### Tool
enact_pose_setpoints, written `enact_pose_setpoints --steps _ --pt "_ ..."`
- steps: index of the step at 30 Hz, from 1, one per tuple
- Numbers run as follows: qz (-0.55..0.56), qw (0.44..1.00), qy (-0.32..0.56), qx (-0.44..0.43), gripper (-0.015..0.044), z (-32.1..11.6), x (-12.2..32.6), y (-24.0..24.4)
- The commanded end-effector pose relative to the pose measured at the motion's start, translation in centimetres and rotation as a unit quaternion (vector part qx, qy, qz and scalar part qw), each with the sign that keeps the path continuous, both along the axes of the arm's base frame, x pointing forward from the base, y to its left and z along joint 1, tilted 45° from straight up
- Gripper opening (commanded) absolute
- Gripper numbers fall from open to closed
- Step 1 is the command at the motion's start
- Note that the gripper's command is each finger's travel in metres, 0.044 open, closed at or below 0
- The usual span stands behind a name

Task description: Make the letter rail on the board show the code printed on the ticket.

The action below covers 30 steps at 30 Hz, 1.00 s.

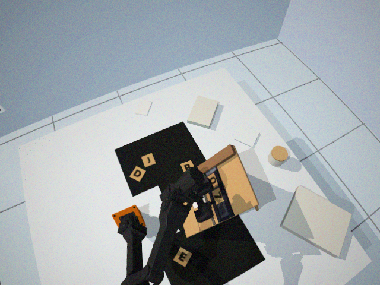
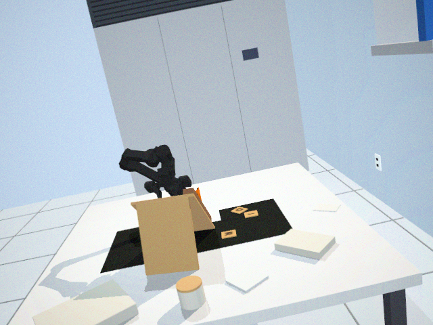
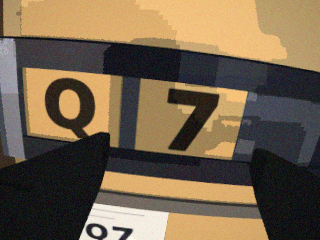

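The tan letter board [image 1: 240,180] [image 2: 168,234] stands tilted on the black mat [image 1: 162,147]. Its dark rail [image 3: 160,60] [image 1: 223,205] holds a Q tile [image 3: 70,103] [image 1: 214,180] on the left and a 7 tile [image 3: 190,120] [image 1: 218,193] right of it, side by side. The white ticket [image 3: 123,236] below the rail reads Q7. My gripper [image 3: 182,151] [image 1: 205,205] is right in front of the 7 tile. Its fingers stand open, a little wider than the tile, with a gap on each side. In the exterior view the board hides the fingers.
Loose tiles D [image 1: 137,173], J [image 1: 148,160], R [image 1: 186,165] [image 2: 229,233] and E [image 1: 182,256] lie on the mat. A lidded jar [image 1: 278,155] [image 2: 190,292], a cream box [image 1: 202,111] [image 2: 304,243] and a big flat box [image 1: 316,221] [image 2: 87,307] sit around the board.
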<state>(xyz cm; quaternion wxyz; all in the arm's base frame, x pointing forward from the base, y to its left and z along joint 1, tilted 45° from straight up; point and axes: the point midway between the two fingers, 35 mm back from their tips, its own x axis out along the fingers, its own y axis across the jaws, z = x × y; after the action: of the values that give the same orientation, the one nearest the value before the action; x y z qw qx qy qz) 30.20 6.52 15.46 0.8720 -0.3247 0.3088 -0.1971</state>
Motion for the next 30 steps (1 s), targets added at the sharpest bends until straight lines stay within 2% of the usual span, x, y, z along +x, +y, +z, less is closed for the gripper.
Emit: enact_pose_setpoints --steps 1,14,25,30 --pt "-0.002 1.0 -0.003 -0.001 0.0295 0.22 -0.23 0.1" --pt "-0.002 1.0 -0.002 -0.001 0.0295 0.77 -0.81 0.36" --pt "0.0 1.0 0.001 0.0 0.0006 0.51 -0.72 0.43" --pt "0.0 1.0 0.001 0.0 0.0 0.51 -0.72 0.43"
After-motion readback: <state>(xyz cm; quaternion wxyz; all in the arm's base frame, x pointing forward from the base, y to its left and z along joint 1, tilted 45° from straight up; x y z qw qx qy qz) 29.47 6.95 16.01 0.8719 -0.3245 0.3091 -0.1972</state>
